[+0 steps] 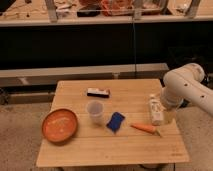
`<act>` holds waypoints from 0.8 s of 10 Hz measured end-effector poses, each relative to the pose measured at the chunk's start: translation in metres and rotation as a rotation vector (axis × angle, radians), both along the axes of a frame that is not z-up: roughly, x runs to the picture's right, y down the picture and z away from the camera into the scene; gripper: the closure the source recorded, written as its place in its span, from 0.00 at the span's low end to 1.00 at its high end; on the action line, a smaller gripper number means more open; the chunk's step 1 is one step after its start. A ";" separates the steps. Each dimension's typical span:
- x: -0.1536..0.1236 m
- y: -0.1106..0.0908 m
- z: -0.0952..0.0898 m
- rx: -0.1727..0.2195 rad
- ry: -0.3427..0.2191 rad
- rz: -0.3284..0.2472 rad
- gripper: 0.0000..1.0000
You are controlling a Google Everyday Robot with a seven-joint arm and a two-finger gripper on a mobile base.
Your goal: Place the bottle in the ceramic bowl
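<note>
The small whitish bottle (156,109) with a white cap lies on its side near the right edge of the wooden table (112,145). The orange-red ceramic bowl (59,125) sits at the table's left front, speckled inside and holding nothing. My gripper (165,111) is above the table, at the end of the white arm (187,85) that reaches in from the right; the bottle lies well below it.
A clear plastic cup (95,111) stands mid-table. A blue sponge-like block (115,121) lies beside it, a carrot (145,128) to its right. A dark flat bar (98,92) lies at the back. Dark shelving runs behind the table.
</note>
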State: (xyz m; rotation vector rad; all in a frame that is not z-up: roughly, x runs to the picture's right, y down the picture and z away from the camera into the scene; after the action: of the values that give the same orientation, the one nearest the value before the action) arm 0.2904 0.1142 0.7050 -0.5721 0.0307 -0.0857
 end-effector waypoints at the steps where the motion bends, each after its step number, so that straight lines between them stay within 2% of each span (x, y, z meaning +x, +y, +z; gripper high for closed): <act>1: 0.001 -0.001 0.001 0.000 -0.014 -0.032 0.20; 2: 0.001 -0.002 0.003 -0.002 -0.034 -0.071 0.20; 8: 0.003 -0.006 0.013 -0.004 -0.075 -0.174 0.20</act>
State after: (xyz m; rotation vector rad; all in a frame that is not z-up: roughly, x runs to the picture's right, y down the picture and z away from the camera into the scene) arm 0.2930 0.1087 0.7175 -0.5696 0.0077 -0.2763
